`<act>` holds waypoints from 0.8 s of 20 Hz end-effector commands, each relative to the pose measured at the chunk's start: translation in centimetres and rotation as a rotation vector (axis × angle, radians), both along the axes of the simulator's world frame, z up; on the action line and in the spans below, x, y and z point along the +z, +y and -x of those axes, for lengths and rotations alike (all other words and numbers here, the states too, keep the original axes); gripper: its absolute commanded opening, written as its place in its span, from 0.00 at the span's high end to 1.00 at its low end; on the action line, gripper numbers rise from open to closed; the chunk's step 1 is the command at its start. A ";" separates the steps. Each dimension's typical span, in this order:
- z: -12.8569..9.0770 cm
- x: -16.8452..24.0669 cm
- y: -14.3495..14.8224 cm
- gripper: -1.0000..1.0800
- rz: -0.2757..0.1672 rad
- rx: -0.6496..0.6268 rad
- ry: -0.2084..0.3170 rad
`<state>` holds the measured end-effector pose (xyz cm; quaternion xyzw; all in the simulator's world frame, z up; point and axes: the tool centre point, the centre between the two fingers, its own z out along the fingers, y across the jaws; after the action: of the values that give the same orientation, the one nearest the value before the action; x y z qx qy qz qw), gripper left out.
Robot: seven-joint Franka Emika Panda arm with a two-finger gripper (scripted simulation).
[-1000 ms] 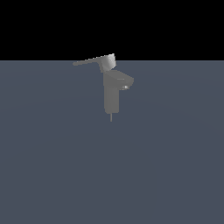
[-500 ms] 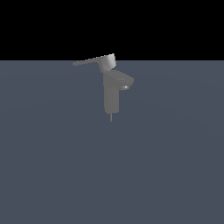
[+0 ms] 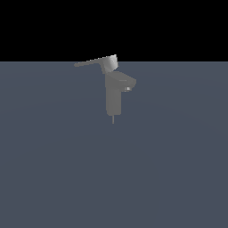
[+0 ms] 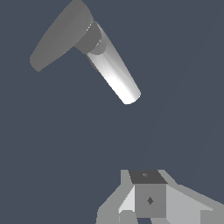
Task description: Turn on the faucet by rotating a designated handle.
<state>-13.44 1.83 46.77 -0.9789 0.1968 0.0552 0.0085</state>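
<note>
In the exterior view the small grey faucet (image 3: 114, 95) stands upright on the dark floor, with its stubby spout toward the exterior view's right and a thin pin at its base. The light grey handle (image 3: 95, 63) tops it, its long flat arm reaching toward the exterior view's left. The arm and gripper are out of that view. In the wrist view the handle (image 4: 61, 37) shows as a broad flat blade joined at a hub to the faucet's bright rounded body (image 4: 116, 74). My gripper (image 4: 148, 199) shows with its fingers together, empty, well apart from the faucet.
A flat dark blue-grey floor (image 3: 114, 178) spreads all around the faucet, with a black background behind it. No other objects show.
</note>
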 end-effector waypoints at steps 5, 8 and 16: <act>-4.8 -1.3 1.3 1.00 0.011 -0.151 0.023; -6.9 -2.1 1.9 1.00 0.020 -0.221 0.034; -12.4 -5.2 3.9 1.00 0.052 -0.404 0.060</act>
<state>-2.09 5.35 42.24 -0.9243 0.3742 0.0751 -0.0091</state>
